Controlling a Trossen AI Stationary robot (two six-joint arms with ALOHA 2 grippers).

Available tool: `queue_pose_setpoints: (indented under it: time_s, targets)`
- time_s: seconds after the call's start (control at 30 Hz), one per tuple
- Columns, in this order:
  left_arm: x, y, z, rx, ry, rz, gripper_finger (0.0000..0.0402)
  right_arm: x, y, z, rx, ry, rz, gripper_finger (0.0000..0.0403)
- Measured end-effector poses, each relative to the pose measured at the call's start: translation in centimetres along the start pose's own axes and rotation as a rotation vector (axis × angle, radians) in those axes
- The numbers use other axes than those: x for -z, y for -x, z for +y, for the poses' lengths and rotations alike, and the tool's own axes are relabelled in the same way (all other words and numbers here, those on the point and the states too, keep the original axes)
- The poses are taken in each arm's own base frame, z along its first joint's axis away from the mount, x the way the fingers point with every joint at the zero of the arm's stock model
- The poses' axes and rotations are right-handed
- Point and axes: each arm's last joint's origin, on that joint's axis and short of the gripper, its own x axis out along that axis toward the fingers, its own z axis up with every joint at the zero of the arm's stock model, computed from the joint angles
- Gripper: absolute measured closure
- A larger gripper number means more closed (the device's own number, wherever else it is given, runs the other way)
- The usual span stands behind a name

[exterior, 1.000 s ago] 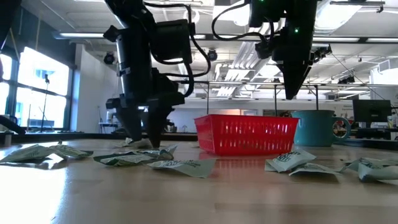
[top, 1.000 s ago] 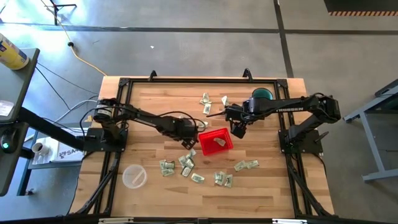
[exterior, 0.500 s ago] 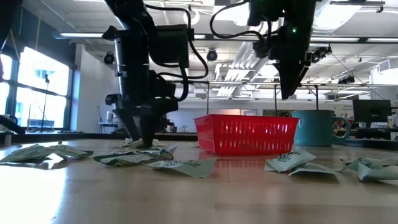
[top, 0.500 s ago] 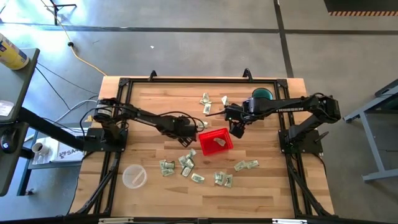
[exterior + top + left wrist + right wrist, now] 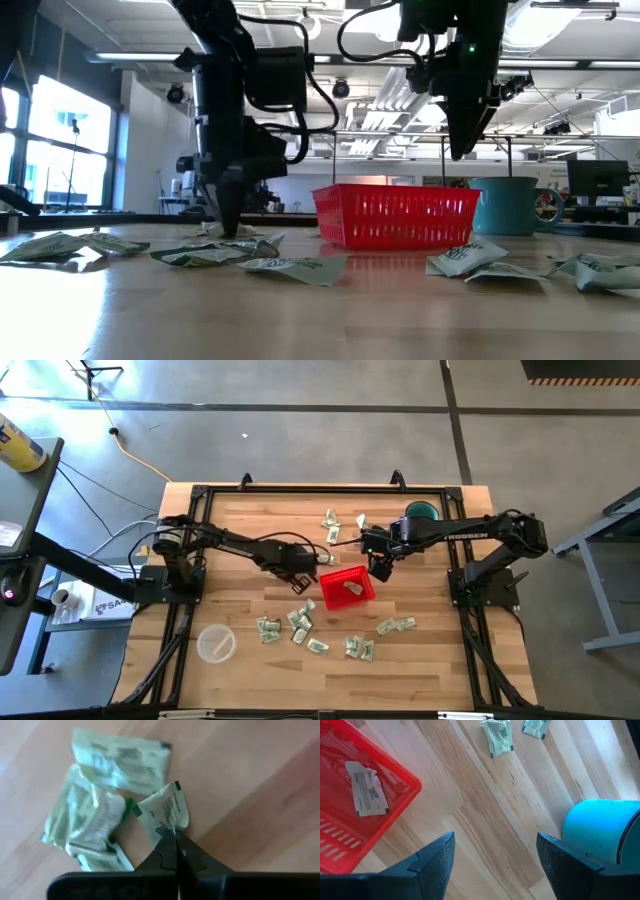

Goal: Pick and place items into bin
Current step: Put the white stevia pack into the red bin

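Now: left gripper pinches a packet by its corner.
Its fingers are shut on that edge, low over the bench just left of the bin, which holds one packet already. Lift straight up so the thin hold doesn't slip or drag the neighbouring packets, then carry right. The right gripper hangs open beyond the bin.

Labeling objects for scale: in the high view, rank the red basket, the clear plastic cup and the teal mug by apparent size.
1. red basket
2. clear plastic cup
3. teal mug, though the right arm covers part of it, so its place below the cup is unsure.
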Motion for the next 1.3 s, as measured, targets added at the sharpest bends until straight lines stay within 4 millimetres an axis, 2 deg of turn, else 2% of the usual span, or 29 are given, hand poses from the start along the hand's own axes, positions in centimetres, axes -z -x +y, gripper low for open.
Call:
queue_pose_setpoints:
  time_s: [0.17,0.37,0.53,0.73,0.93,1.17,1.3]
  targets:
    - [-1.6,2.9,-1.1,0.046,-0.039,-0.095,0.036,0.6,0.4,0.6,0.027,0.038,-0.001,0.0131]
    - [-4.2,7.5,-3.5,0.138,-0.184,-0.268,0.0379,2.2,2.1,1.8,0.069,-0.012,-0.07,0.0131]
    - [-5.6,9.2,-4.8,0.281,-0.278,-0.357,0.0371,4.2,4.0,2.2,0.062,-0.124,-0.108,0.0131]
    - [-5.8,9.5,-5.9,0.469,-0.386,-0.366,0.0378,6.4,4.9,2.8,0.051,-0.221,-0.015,0.0131]
    - [-5.3,9.1,-7.7,0.567,-0.491,-0.385,0.0375,8.3,5.5,3.7,0.032,-0.264,0.1,0.0131]
    - [-4.5,6.6,-9.4,0.568,-0.582,-0.341,0.0374,10.2,6.1,4.9,0.025,-0.353,0.137,0.0131]
    - [-4.7,5.7,-9.5,0.475,-0.574,-0.367,0.0367,10.7,6.4,5.4,0.018,-0.393,0.13,0.0131]
